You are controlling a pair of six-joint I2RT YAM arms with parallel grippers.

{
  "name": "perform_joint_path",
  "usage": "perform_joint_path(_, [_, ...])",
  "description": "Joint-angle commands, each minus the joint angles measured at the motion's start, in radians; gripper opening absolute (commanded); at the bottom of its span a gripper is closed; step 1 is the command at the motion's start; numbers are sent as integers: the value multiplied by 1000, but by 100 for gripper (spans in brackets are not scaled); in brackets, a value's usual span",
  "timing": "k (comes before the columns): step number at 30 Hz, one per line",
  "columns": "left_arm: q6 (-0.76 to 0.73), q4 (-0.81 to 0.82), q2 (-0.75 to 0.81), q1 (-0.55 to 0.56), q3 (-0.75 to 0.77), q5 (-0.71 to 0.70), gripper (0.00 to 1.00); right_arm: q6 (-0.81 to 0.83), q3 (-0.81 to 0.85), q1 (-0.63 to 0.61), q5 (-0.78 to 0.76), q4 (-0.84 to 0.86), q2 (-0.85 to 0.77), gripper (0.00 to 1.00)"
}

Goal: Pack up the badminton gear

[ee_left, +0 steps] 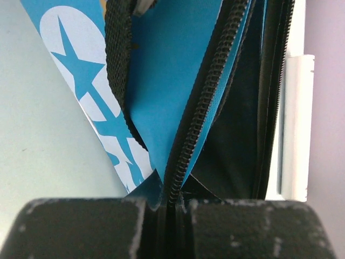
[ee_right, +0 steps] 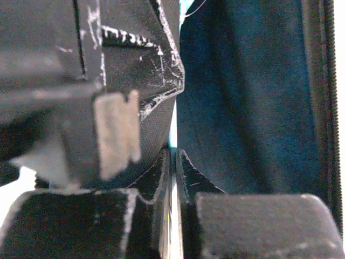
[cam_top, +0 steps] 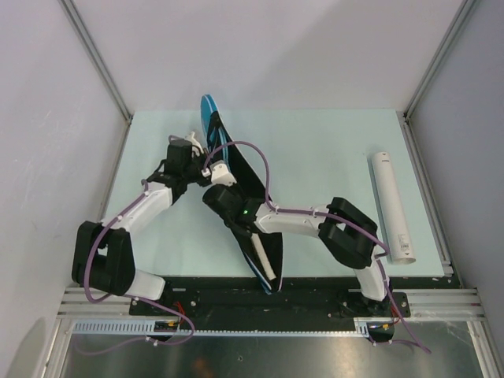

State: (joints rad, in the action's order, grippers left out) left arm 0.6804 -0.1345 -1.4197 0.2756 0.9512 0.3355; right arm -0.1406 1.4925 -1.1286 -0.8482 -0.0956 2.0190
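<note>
The blue racket bag (cam_top: 236, 169) stands on its edge across the middle of the table, partly unzipped. A white racket handle (cam_top: 264, 260) shows in its near end. My left gripper (cam_top: 203, 168) is shut on the bag's zipper edge (ee_left: 202, 108); its jaws (ee_left: 172, 202) pinch the blue flap beside the black strap (ee_left: 117, 65). My right gripper (cam_top: 224, 183) is shut on a thin edge of the bag (ee_right: 248, 97) right next to the left gripper; its jaws (ee_right: 173, 162) are closed on it. The long white tube (cam_top: 391, 206) lies at the right. No shuttlecocks show.
The tube also shows at the right edge of the left wrist view (ee_left: 296, 124). The left gripper's body (ee_right: 108, 75) fills the upper left of the right wrist view. Grey walls close in the pale green table (cam_top: 323, 150) on three sides.
</note>
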Motion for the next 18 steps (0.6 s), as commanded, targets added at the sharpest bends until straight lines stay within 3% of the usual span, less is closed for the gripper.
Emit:
perform_joint_path(1, [16,27,61,16,-40,114,0,-51,-11,21,155,102,21,12])
perform_joint_path(2, [15,29,62,11,-45,114,0,-48,-14,23,191,35,15,24])
perform_joint_path(7, [-10,26,87,-13,-63,114,0,-47,-69,30,480,-96,-132,59])
perform_joint_path(18, [-12,27,90,-32,-80,155,0,-80,-139,53,685,-294,-442,73])
